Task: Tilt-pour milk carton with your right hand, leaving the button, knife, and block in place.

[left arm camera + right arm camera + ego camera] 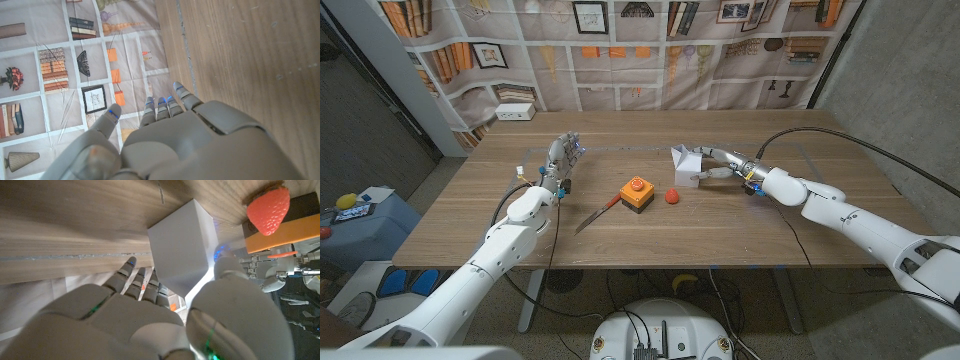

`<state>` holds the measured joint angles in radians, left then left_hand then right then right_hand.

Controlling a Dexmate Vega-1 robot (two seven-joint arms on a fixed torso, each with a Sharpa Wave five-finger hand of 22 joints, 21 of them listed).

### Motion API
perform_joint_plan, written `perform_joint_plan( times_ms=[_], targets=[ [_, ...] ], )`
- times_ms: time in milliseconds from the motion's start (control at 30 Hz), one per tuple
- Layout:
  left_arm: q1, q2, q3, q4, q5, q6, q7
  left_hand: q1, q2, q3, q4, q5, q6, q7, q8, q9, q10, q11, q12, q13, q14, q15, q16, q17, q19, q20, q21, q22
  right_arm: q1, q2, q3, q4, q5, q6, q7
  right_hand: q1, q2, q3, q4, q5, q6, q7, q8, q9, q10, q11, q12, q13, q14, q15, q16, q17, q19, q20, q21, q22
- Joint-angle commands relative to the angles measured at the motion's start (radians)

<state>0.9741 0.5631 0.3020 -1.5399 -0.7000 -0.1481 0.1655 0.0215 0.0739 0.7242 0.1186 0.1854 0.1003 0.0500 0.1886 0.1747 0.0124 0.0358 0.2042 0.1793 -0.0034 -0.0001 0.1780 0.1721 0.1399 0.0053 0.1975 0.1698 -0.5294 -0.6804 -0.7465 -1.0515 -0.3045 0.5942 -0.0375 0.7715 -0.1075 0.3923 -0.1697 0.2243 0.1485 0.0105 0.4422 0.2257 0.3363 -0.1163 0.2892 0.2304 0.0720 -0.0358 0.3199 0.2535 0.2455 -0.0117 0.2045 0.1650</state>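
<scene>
Printed bookshelf cloth hangs behind the wooden counter (720, 235), where a small white box (515, 112) sits near the far left corner. Around the counter's middle stands an orange box with a red button (636, 192); a red-handled knife (597, 213) lies just beside it toward the left edge, blade pointing at the near edge. A small red strawberry-shaped block (672, 196) sits just on the button box's other side, apart from it. These three lie between the two hands. The white milk carton (686, 163) is right of the middle, tilted off upright, a little beyond the red block. The right hand (722, 167) is open around the carton from the side toward the right edge; in the right wrist view its fingers (131, 275) and thumb are on either side of the white carton, not gripping it. The left hand (560, 160) stands near the left part of the counter, released, fingers apart and holding nothing.
</scene>
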Motion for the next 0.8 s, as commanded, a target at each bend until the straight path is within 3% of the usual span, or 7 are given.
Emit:
perform_joint_plan(
  times_ms=[33, 800],
  targets=[
    [-0.004, -0.005, 0.005, 0.007, -0.003, 0.002, -0.004, -0.009, 0.072, 0.004, 0.005, 0.006, 0.012, 0.001, 0.005, 0.002, 0.007, 0.001, 0.004, 0.002, 0.007, 0.003, 0.007, 0.003, 0.006, 0.0, 0.006, 0.004, 0.0, 0.001, 0.0, -0.003, -0.002, -0.008, -0.018, 0.009, 0.005, 0.002, 0.006, -0.001, 0.027, -0.004, 0.018, 0.006, 0.027, -0.005, 0.01, 0.007, 0.023, -0.022, 0.014, 0.005, 0.014, -0.005, 0.002, 0.005],
    [-0.003, -0.011, 0.011, 0.008, -0.001, 0.004, 0.002, -0.009, 0.072, 0.004, 0.007, 0.006, 0.019, -0.003, 0.003, 0.003, 0.008, 0.0, 0.001, 0.002, 0.008, 0.005, 0.005, 0.003, 0.01, 0.006, 0.005, 0.005, -0.019, -0.013, 0.025, -0.034, 0.015, -0.007, -0.045, 0.027, 0.028, 0.002, 0.011, -0.009, 0.101, -0.024, 0.059, 0.007, 0.112, -0.019, 0.022, 0.014, 0.072, -0.055, 0.042, 0.012, 0.053, -0.011, 0.003, 0.006]
  ],
)
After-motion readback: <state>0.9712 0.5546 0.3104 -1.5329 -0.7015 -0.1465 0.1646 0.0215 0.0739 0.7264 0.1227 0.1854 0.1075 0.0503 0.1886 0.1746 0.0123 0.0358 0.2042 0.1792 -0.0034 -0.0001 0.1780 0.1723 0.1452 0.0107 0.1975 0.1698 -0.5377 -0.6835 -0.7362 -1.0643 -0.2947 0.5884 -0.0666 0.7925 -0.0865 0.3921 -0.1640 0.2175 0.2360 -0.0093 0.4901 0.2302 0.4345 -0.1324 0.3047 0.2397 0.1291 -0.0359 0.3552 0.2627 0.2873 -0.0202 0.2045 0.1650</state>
